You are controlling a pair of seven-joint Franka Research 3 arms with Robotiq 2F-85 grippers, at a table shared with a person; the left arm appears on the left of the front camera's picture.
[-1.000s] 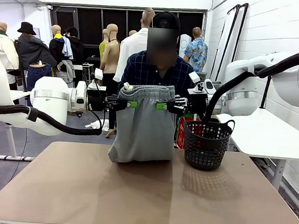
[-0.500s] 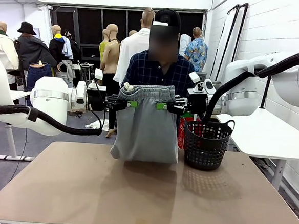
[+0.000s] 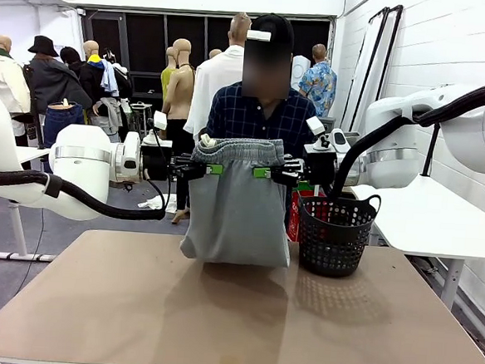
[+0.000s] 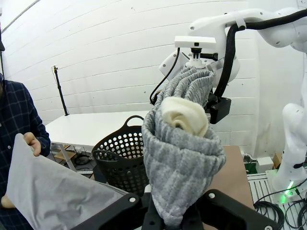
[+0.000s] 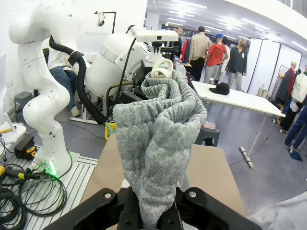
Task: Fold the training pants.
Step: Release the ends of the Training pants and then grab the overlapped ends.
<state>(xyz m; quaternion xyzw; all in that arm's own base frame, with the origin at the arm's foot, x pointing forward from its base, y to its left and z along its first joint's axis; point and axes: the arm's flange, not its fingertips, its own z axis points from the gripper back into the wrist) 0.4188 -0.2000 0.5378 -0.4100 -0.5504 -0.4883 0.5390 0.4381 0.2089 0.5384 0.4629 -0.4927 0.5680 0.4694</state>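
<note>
The light grey training pants [image 3: 237, 207] hang from my two grippers at the far end of the table, waistband on top. My left gripper [image 3: 214, 169] is shut on the waistband's left end and my right gripper [image 3: 262, 172] on its right end, both at the same height. In the left wrist view the bunched waistband [image 4: 184, 143] rises from the left gripper [image 4: 170, 215], and a person's hand [image 4: 31, 141] holds a flat part of the grey cloth [image 4: 53, 191]. In the right wrist view the gathered fabric [image 5: 153, 134] stands up out of the right gripper [image 5: 146, 211].
A black perforated basket [image 3: 334, 234] stands on the brown table [image 3: 217, 313] at the far right, close beside the hanging pants. The person [image 3: 260, 112] stands just behind the pants. A white side table [image 3: 440, 217] is off to the right.
The hanging lower part of the pants has swung slightly to the right, toward the basket. Both grippers have stayed where they were.
</note>
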